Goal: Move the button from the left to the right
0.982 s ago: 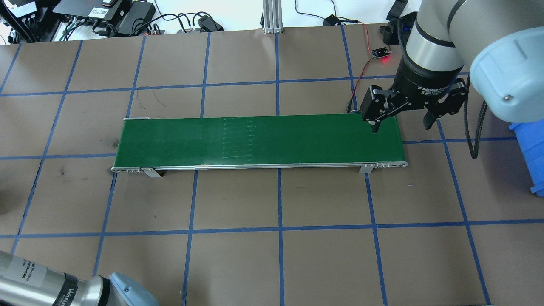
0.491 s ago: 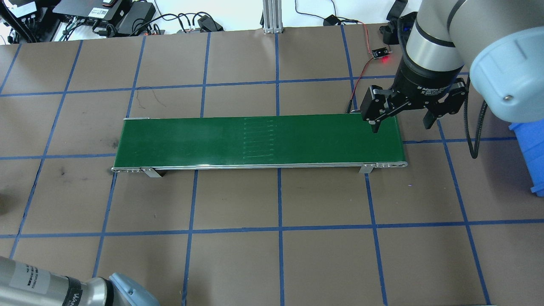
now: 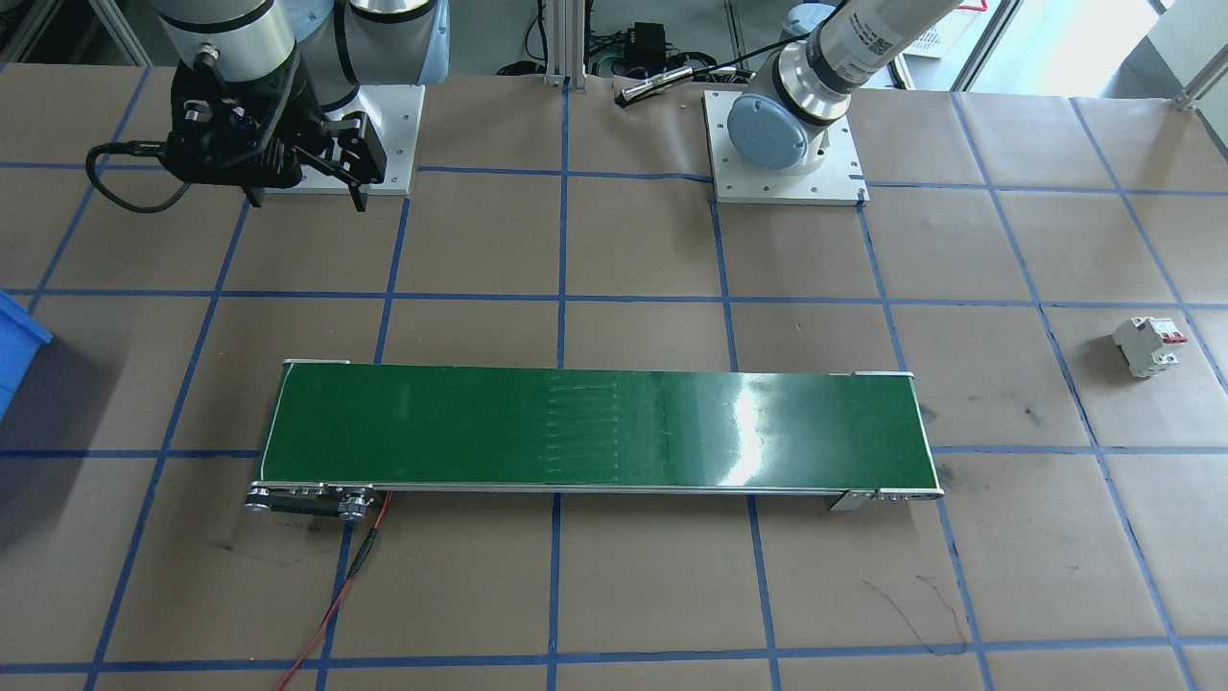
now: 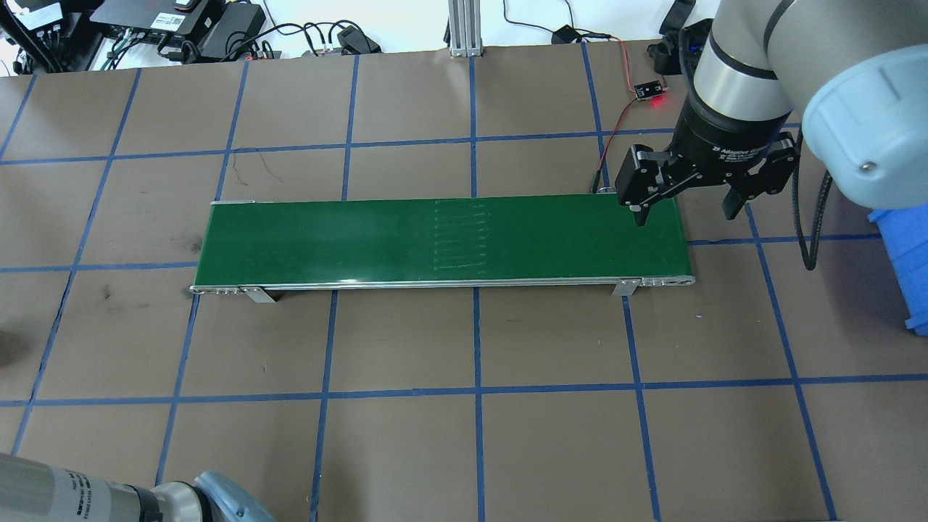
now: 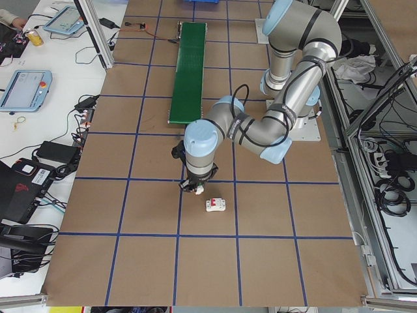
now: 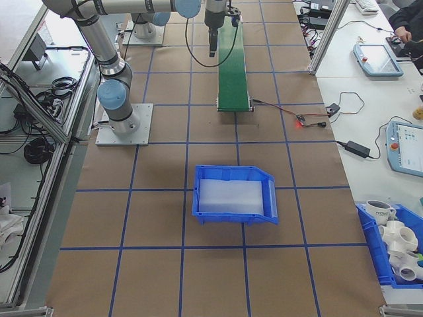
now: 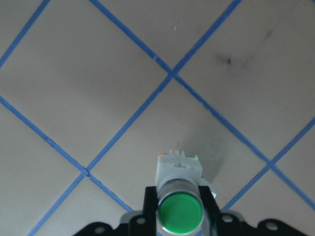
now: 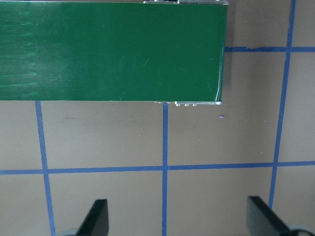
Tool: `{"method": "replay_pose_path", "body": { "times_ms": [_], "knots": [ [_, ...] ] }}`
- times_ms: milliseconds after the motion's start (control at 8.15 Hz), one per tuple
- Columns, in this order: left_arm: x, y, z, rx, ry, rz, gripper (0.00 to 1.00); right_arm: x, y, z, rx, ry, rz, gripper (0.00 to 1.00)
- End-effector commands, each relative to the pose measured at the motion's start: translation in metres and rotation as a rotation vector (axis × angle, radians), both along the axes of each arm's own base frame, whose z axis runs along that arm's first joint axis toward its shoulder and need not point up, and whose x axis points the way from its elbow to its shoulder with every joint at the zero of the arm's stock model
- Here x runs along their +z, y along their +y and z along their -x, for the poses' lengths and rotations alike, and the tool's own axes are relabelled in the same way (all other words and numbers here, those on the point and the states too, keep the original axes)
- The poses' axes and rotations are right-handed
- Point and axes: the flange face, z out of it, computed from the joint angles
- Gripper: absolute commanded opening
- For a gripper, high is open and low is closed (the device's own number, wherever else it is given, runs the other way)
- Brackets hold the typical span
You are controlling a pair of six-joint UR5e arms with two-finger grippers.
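The button (image 7: 179, 194) is between the fingers (image 7: 148, 199) of the left gripper (image 7: 180, 212), which close on its grey collar just under the green cap. The boxy body points down to the brown table (image 7: 98, 88), and from the wrist view it seems to hang above the table, so I judge it is already lifted for carrying. In the exterior left view this gripper is past the near end of the green belt (image 5: 187, 70), just beside the white circuit breaker (image 5: 215, 205). It holds the button upright, probably so that the button can stand on its base when it is put down on the belt.

The right gripper (image 4: 685, 199) waits with its fingers wide apart and empty above the far corner of the belt's right end. I think it stays there to take the button when it arrives. The blue bin (image 6: 234, 193) stands further on that side.
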Motion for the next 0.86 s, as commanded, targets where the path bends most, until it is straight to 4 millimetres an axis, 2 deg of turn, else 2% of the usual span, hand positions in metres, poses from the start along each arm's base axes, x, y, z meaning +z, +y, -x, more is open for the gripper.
{"method": "replay_pose_path", "body": {
  "times_ms": [0, 123, 245, 368, 491, 613, 736],
  "knots": [
    [0.039, -0.043, 0.11, 0.385, 0.013, 0.033, 0.0, 0.0, 0.0, 0.0, 0.0, 0.0, 0.0, 1.0],
    [0.038, -0.058, 0.157, 0.442, 0.013, 0.025, 0.0, 0.0, 0.0, 0.0, 0.0, 0.0, 0.0, 1.0],
    [0.03, -0.068, 0.191, 0.487, 0.021, 0.021, 0.0, 0.0, 0.0, 0.0, 0.0, 0.0, 0.0, 1.0],
    [0.018, -0.076, 0.212, 0.616, 0.04, 0.006, 0.0, 0.0, 0.0, 0.0, 0.0, 0.0, 0.0, 1.0],
    [0.01, -0.085, 0.244, 0.671, 0.049, -0.007, 0.0, 0.0, 0.0, 0.0, -0.002, 0.0, 0.0, 1.0],
    [0.013, -0.088, 0.265, 0.599, 0.04, -0.009, 0.0, 0.0, 0.0, 0.0, 0.0, 0.0, 0.0, 1.0],
    [0.011, -0.09, 0.276, 0.397, 0.017, -0.024, 0.0, 0.0, 0.0, 0.0, 0.0, 0.001, 0.0, 1.0]
  ]
}}
